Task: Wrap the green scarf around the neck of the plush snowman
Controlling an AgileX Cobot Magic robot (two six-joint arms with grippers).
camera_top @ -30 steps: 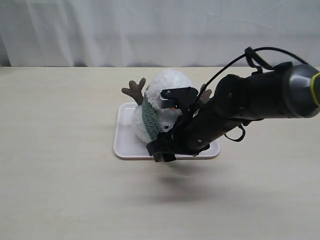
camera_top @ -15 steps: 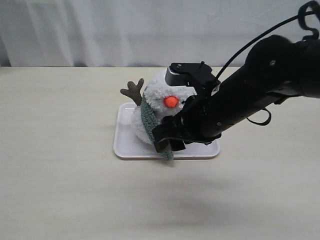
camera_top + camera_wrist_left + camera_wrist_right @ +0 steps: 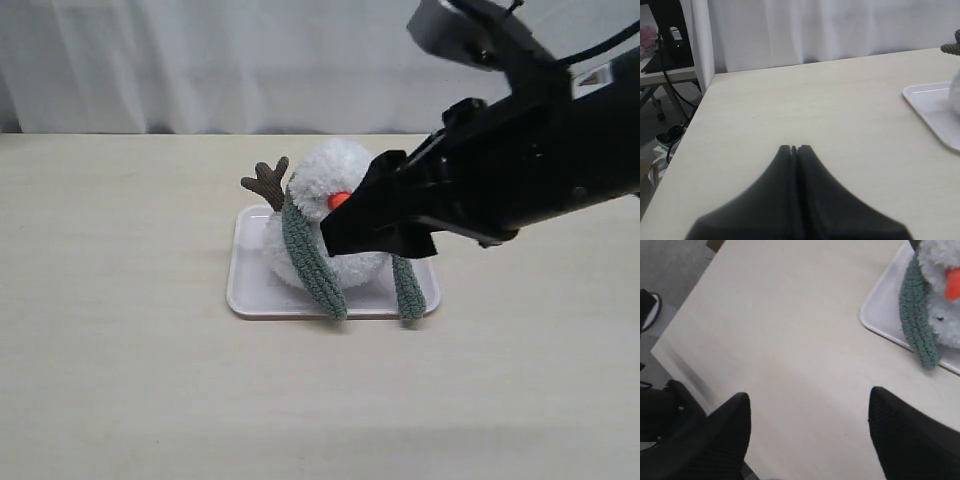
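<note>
The plush snowman (image 3: 335,172) sits on a white tray (image 3: 250,290), orange nose facing forward. The green scarf (image 3: 305,255) lies round its neck; one end hangs down the front left, the other (image 3: 407,290) on the right, both reaching the tray's front rim. My right gripper (image 3: 347,225) hovers above and in front of the snowman, open and holding nothing. In the right wrist view its jaws (image 3: 809,395) stand wide apart over bare table, with the scarf (image 3: 917,315) and snowman (image 3: 940,260) off to one side. My left gripper (image 3: 794,148) is shut and empty, away from the tray (image 3: 930,107).
A light wooden table (image 3: 120,380) carries the tray. A white curtain (image 3: 200,60) hangs behind it. The table's edge (image 3: 685,365) shows in the right wrist view, with the floor and dark equipment beyond. One brown twig arm (image 3: 268,182) sticks out at the snowman's left.
My right arm has lifted up and back from the snowman. The scarf end it held by the tray's front now hangs free, and a second end shows on the right.
</note>
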